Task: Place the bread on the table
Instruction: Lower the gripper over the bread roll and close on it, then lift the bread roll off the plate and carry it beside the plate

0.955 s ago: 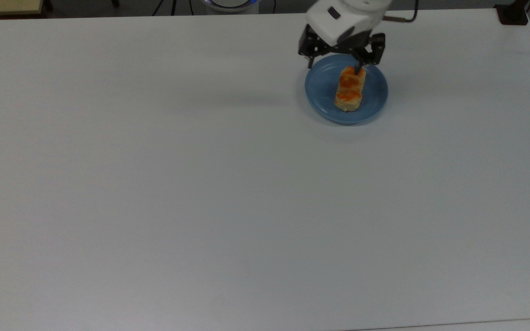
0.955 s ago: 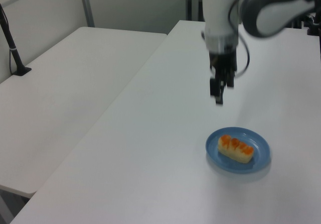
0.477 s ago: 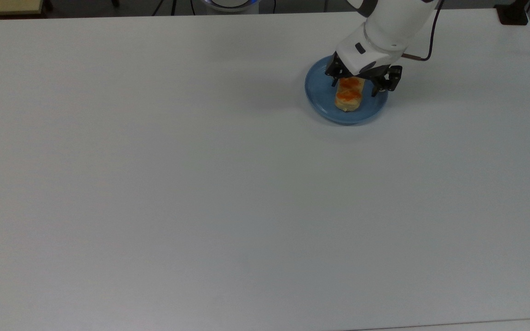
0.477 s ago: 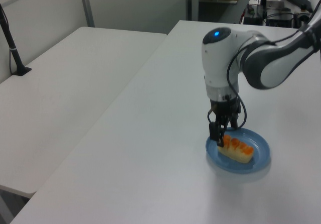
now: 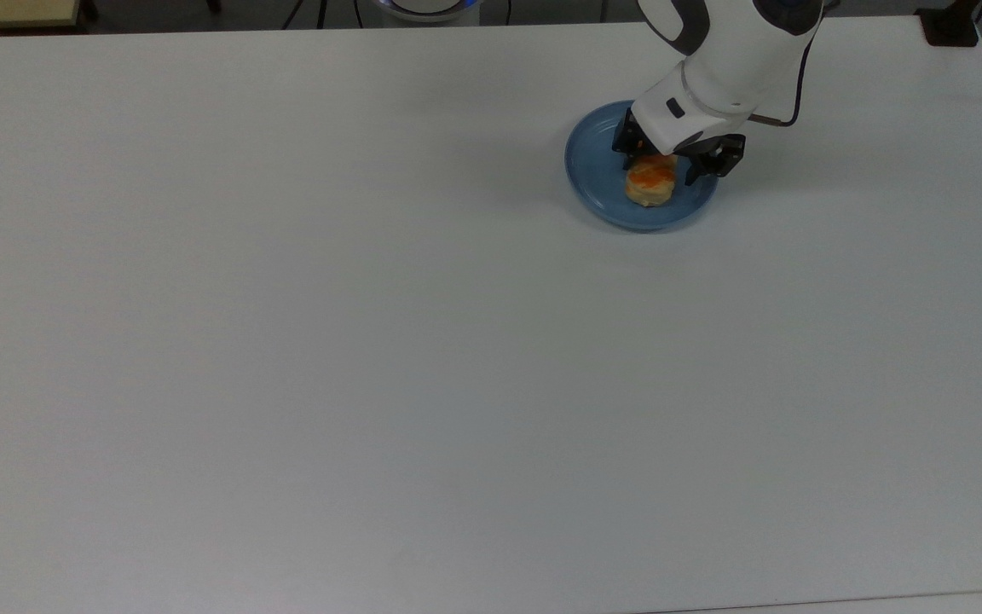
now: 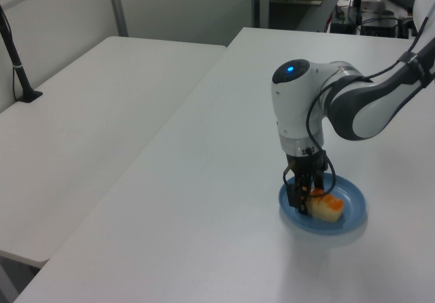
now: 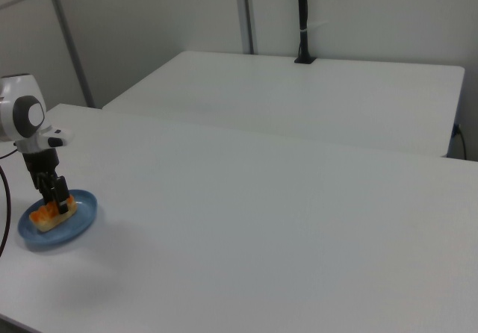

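Jaws spread and lowered on either side of the bread (image 5: 650,181), the gripper (image 5: 668,164) straddles the loaf's far end on the blue plate (image 5: 593,170); whether the black fingers (image 5: 630,143) press the loaf or stand just clear of it cannot be told.

Across the top view from left to right, the white table (image 5: 286,341) runs bare over most of its width. The plate sits toward the top view's upper right, resting flat on the table. The bread lies on the plate, its near end showing pale yellow with an orange patch, its far end covered by the white wrist of the arm (image 5: 730,51), which comes in from the top view's upper right with a dark cable looped beside it.

In the left view, a second white table (image 6: 88,126) stands at the left view's left, with a black post (image 6: 15,58) fixed on it. Further right, the arm (image 6: 319,106) bends down over the plate (image 6: 350,215), a blue light glowing on its wrist, and the gripper (image 6: 304,198) reaches the bread (image 6: 327,206).

In the right view, the gripper (image 7: 54,191) sits at the right view's far left over the bread (image 7: 52,215) on the plate (image 7: 78,217), with the table (image 7: 284,228) stretching off toward the right view's right.
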Motion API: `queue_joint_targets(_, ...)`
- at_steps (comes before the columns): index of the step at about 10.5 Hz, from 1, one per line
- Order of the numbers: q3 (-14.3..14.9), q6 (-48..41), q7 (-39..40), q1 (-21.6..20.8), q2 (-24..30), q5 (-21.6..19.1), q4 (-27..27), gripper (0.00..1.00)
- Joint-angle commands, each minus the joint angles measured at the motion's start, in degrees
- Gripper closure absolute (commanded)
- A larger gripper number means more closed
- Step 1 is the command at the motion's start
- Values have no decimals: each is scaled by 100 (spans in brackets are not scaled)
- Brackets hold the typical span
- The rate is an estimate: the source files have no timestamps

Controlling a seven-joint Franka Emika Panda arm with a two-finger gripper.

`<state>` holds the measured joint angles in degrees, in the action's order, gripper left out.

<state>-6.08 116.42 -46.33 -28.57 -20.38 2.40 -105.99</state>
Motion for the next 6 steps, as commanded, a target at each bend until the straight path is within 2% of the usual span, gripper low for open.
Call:
queue_joint_targets(1,11,240,-87,-79,95,94,-220,48)
queue_joint_targets(2,19,162,-52,-79,148,120,-220,60)
queue_joint_targets(6,46,-725,1088,394,797,138,-80,61)
